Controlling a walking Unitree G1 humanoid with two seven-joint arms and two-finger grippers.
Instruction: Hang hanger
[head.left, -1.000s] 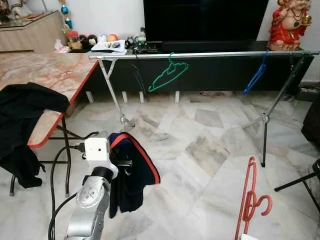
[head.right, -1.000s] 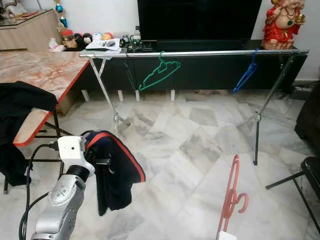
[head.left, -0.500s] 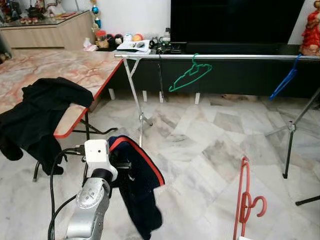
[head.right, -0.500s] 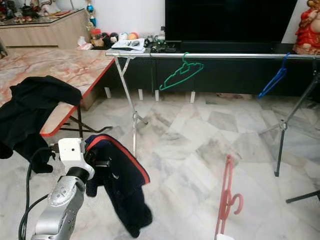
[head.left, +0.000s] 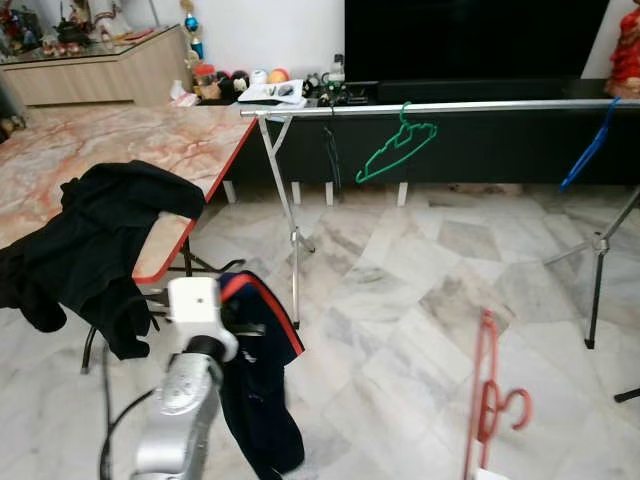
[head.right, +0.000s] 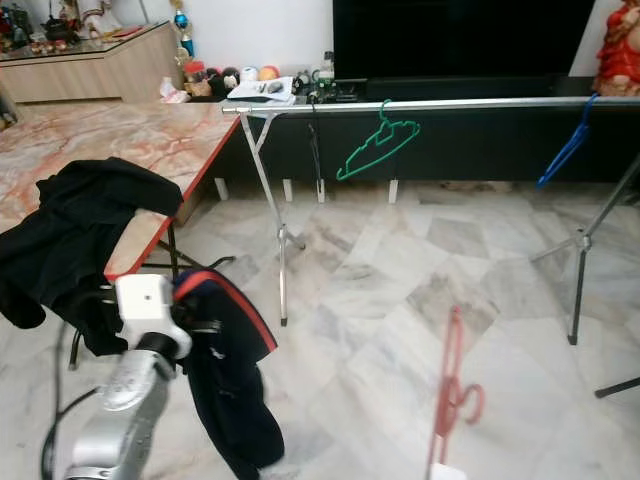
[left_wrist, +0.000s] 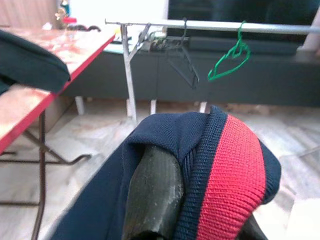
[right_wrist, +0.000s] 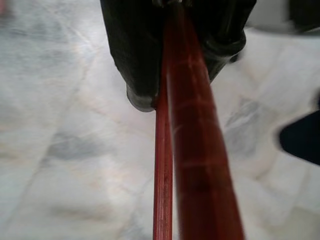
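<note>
Our right gripper (right_wrist: 172, 75) is clamped tight on the red hanger (head.left: 490, 390), black fingers (right_wrist: 135, 60) pressed against its bar; the hanger stands nearly upright low at our right, hook (head.left: 515, 408) curling toward the right, above bare marble floor (head.left: 400, 300). Our left gripper (left_wrist: 165, 200) holds a navy garment (head.left: 258, 385) with a red band; its jaws are closed on the cloth. The left arm (head.left: 180, 410) is raised, bent forward, beside the table (head.left: 120, 150) edge. Ahead, open floor leads to the rail (head.left: 450, 106), where a green hanger (head.left: 395, 148) and a blue hanger (head.left: 590, 145) hang well apart, with free rail between. A black garment (head.left: 90, 240) overhangs the table's edge.
</note>
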